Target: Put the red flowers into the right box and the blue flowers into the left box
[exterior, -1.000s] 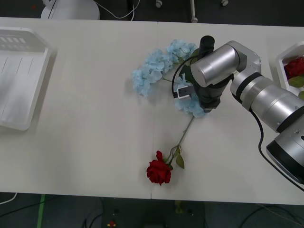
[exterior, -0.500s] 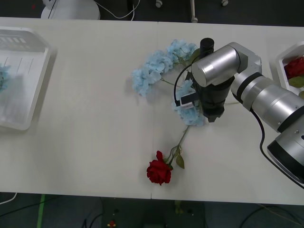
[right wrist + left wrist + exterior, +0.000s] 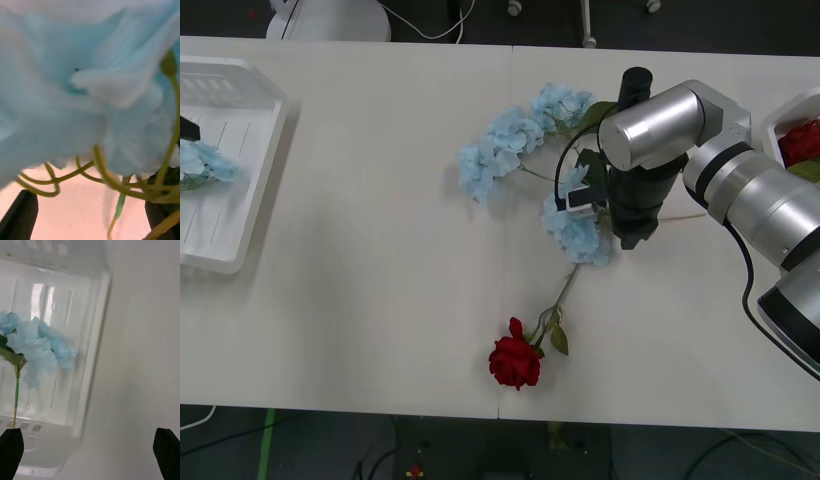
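Note:
The left box (image 3: 240, 215) is a white slotted tray at the table's left edge. A blue flower (image 3: 202, 162) is on its bottom, beside the black tip of my left gripper (image 3: 188, 127). In the left wrist view my left gripper (image 3: 89, 445) is open. The same blue flower (image 3: 37, 348) lies in the left box (image 3: 90, 382), its stem running toward one finger. My right gripper (image 3: 90, 215) is open and pressed down into the blue flowers (image 3: 515, 140) at mid-table, with thin stems (image 3: 112, 180) between its fingers. One red flower (image 3: 515, 362) lies near the front edge. The right box (image 3: 780, 120) holds another red flower (image 3: 802, 140).
The right arm's silver wrist (image 3: 650, 130) and forearm reach in from the right over the table. Bare tabletop lies between the left box and the flowers. The table's front edge is just below the rose.
A blue flower has come into the left box, and the left gripper's tip has come in over it from the left. The right arm has shifted a little to the right over the blue flowers.

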`<state>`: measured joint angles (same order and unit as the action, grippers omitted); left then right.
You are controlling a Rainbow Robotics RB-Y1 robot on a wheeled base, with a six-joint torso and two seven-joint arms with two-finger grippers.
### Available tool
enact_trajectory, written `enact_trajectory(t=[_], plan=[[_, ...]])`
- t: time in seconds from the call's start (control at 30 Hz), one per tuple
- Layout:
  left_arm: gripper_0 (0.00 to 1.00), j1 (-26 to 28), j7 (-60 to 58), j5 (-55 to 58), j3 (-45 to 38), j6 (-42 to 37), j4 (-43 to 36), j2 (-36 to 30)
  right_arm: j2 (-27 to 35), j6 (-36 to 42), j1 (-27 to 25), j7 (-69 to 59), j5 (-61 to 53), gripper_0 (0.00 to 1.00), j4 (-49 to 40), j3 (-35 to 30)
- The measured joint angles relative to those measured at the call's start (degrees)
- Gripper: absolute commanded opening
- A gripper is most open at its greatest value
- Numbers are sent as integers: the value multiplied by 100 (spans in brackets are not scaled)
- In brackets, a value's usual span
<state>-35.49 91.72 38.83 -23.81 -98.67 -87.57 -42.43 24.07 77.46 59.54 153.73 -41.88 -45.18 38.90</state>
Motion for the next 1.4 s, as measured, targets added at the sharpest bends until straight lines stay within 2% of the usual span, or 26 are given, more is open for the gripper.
enact_trajectory(t=[0.1, 0.2, 0.23, 0.27, 0.3, 0.33, 0.37, 0.4, 0.43, 0.77, 0.93, 1.13, 1.23, 1.4], plan=[[100, 0, -247, 194, 299, -5, -485, 106, 0, -275, 1, 0, -40, 82, 138, -1], [100, 0, -527, 204, 754, 63, -811, 322, -1, -539, 3, 0, -116, 75, 330, -3], [100, 0, -560, 203, 920, 120, -858, 421, -1, -619, 3, 0, -143, 65, 389, -3], [100, 0, -561, 202, 1077, 176, -875, 530, -1, -657, 3, 0, -162, 62, 438, -4], [100, 0, -561, 188, 1226, 247, -878, 655, -1, -695, 3, 0, -175, 51, 486, -4], [100, 0, -561, 158, 1353, 303, -878, 779, -2, -727, 3, 0, -189, 35, 518, -4], [100, 0, -561, 85, 1479, 362, -879, 920, -2, -757, 4, 0, -194, 25, 546, -4], [100, 0, -561, -44, 1602, 431, -880, 1063, -2, -785, 5, 0, -197, 9, 565, -5], [100, 0, -561, -179, 1717, 495, -880, 1196, -2, -801, 8, 0, -200, 0, 571, -6], [100, 139, -552, -1512, 2873, 1565, -854, 2114, -2, -780, 11, 0, -245, 0, 629, -281], [100, 155, -552, -1676, 3577, 2367, -406, 2300, 67, -588, 16, 0, -454, 0, 640, -556], [100, 156, -549, -1792, 4076, 3566, 340, 2491, 609, 66, 32, 0, -1629, 0, 574, -1220], [100, 124, -546, -1842, 4230, 3875, 612, 2566, 1026, 425, 32, 0, -2576, 0, 454, -1492], [100, -107, -524, -1842, 4445, 4144, 1143, 2689, 1672, 752, 32, 0, -4333, 0, 238, -1535]])
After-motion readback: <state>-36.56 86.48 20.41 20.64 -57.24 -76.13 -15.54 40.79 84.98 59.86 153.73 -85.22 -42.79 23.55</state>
